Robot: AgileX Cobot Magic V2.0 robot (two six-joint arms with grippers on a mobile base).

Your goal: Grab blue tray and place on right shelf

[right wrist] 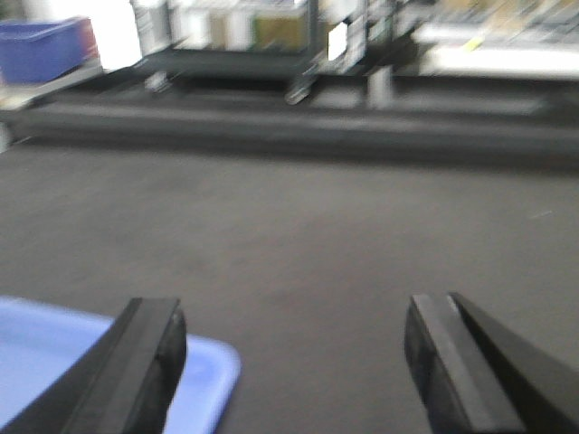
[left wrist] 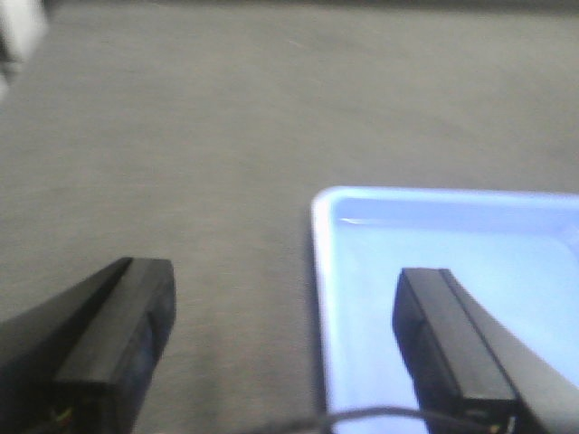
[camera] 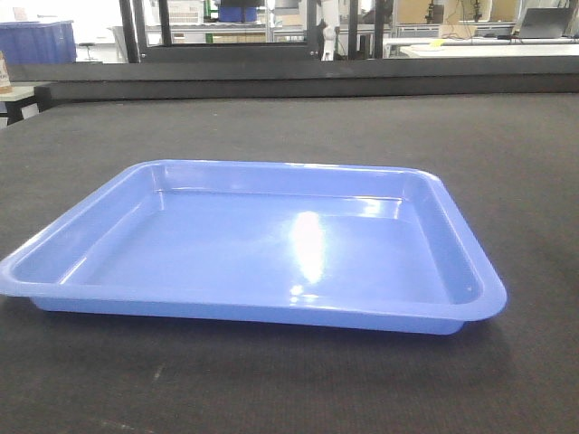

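Note:
The blue tray [camera: 262,249] lies flat and empty on the dark grey table, filling the middle of the front view. My left gripper [left wrist: 285,312] is open and straddles the tray's [left wrist: 452,244] left rim: one finger hangs over the bare table, the other over the tray's floor. My right gripper [right wrist: 294,348] is open too, its left finger above a rounded corner of the tray [right wrist: 213,375], its right finger over bare table. Neither gripper appears in the front view. The right shelf is out of view.
The dark grey table [camera: 507,163] stretches far back to a raised black edge. Beyond it stand a dark-blue bin [camera: 36,41] at the left and black frames and desks. The same bin [right wrist: 41,50] shows in the right wrist view.

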